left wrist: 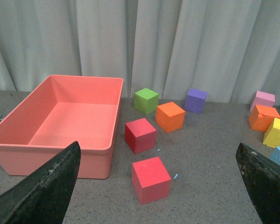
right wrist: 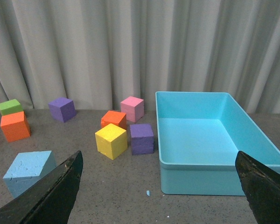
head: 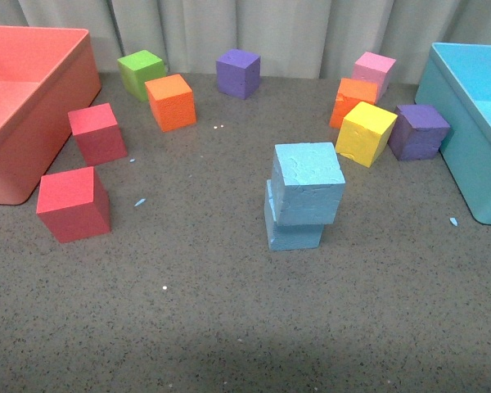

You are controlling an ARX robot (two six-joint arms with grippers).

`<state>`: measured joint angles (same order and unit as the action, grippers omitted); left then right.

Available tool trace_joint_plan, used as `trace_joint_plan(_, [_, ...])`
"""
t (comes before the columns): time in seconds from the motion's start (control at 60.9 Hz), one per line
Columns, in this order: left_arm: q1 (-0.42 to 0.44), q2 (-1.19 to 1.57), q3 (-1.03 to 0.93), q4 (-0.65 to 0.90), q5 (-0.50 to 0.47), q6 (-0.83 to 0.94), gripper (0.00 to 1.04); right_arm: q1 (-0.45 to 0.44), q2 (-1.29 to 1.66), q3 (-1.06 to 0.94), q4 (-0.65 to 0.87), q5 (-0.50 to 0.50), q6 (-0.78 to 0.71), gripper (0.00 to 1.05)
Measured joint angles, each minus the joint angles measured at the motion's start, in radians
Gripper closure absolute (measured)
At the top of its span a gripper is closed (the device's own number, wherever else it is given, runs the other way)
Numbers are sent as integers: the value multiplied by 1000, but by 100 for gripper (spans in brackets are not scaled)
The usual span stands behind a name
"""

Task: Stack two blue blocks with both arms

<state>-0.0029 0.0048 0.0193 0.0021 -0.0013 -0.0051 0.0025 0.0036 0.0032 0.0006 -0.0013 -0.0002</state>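
stack: upper blue block (head: pixel 308 182) sits on lower blue block (head: pixel 292 229) (skewed, overhanging) | jaws: left gripper (left wrist: pixel 158 186), right gripper (right wrist: pixel 158 186) spread wide, empty | we keep clear, no nudging

Neither arm is showing in the front view. In the left wrist view, the left pincer (left wrist: pixel 158 186) is standing wide open, its two dark fingers (left wrist: pixel 42 189) poking in at the lower left and lower right corners of the frame. In the right wrist view, the right pincer (right wrist: pixel 158 189) is likewise gaping wide, its black fingers (right wrist: pixel 49 193) sitting in the two lower corners, gripping nothing.
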Motion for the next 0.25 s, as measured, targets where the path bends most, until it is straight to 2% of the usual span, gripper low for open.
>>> trace_joint_plan(0.246, [0,0,0,0,0,0,7,0,0,0,0,0,0,9])
